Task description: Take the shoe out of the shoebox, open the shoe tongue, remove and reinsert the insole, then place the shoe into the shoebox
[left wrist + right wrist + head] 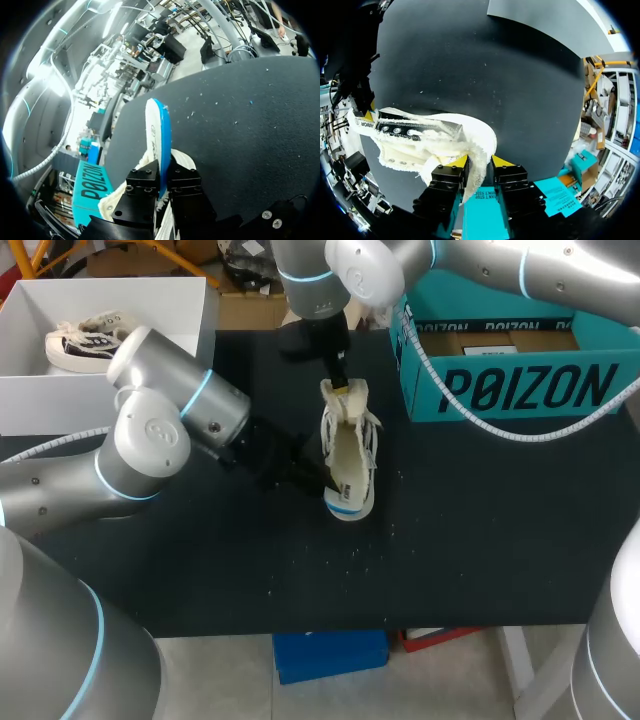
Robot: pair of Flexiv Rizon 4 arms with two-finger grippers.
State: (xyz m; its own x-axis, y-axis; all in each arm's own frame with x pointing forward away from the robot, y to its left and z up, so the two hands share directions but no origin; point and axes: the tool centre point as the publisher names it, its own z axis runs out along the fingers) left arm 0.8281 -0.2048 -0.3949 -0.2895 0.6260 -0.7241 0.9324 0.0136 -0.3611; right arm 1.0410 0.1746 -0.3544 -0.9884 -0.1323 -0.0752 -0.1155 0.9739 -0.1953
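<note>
A cream sneaker (350,450) with its blue-bottomed insole lifted at the heel lies mid-table, heel toward the front edge. My left gripper (325,485) is shut on the insole at the heel end; in the left wrist view the white and blue insole (159,135) runs out from between its black fingers (161,175). My right gripper (340,382) is at the tongue. In the right wrist view the frayed tongue lies between the yellow tips (479,162), which stand slightly apart, a thin gap on one side. The laces and eyelets (415,131) stretch ahead.
The teal shoebox (520,390) stands open at the back right, close to the right arm. At the back left, a white box (195,330) holds another sneaker (85,342). Bare black tabletop (480,540) lies in front and to the right of the shoe.
</note>
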